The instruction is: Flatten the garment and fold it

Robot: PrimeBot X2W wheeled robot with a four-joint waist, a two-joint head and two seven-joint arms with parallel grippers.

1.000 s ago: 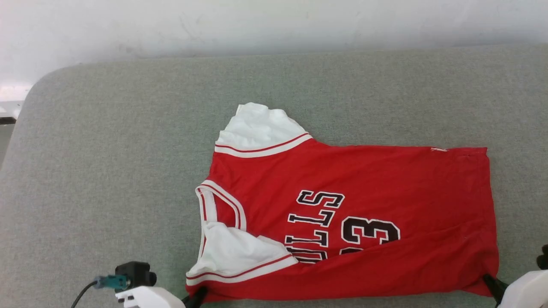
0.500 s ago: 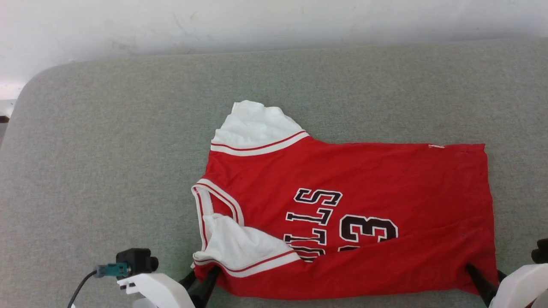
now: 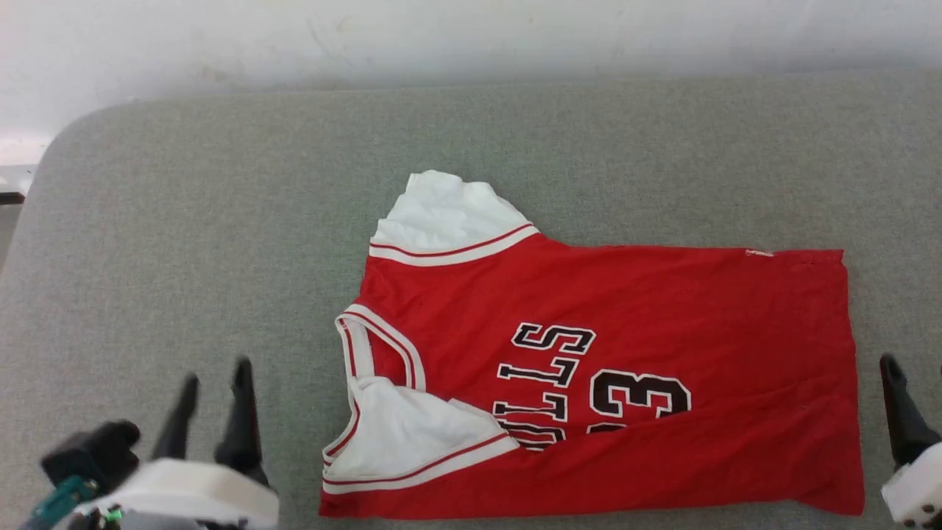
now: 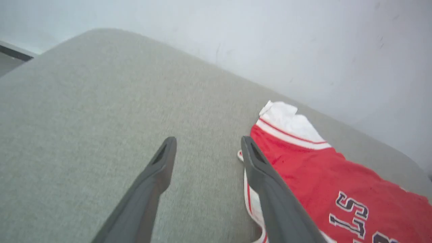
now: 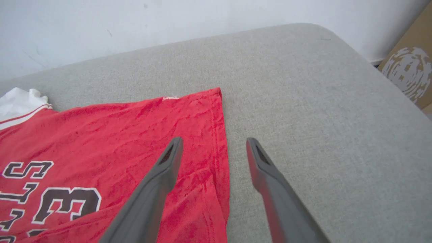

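The red Bulls jersey (image 3: 603,368) lies spread on a grey fabric-covered surface (image 3: 221,221), with its collar end towards the robot's left and its hem towards the right. The long edge nearest the robot is folded up over the front, covering the lower part of the black "BULLS" lettering and part of the number 23. The jersey's far white sleeve (image 3: 445,213) sticks out past its far edge. The near white sleeve (image 3: 405,434) is turned in over the chest, just beside the striped neckline.

The left gripper (image 3: 215,372) is beyond the jersey's collar end, clear of the cloth. Its two dark fingers are spread with nothing between them but bare surface. The right gripper (image 5: 214,140) is at the jersey's hem end, fingers also spread and holding nothing. In the right wrist view the hem edge runs up between them.

A white wall (image 3: 441,37) stands beyond the jersey's far edge. A brown cardboard box (image 5: 408,71) sits well past the jersey's hem end.
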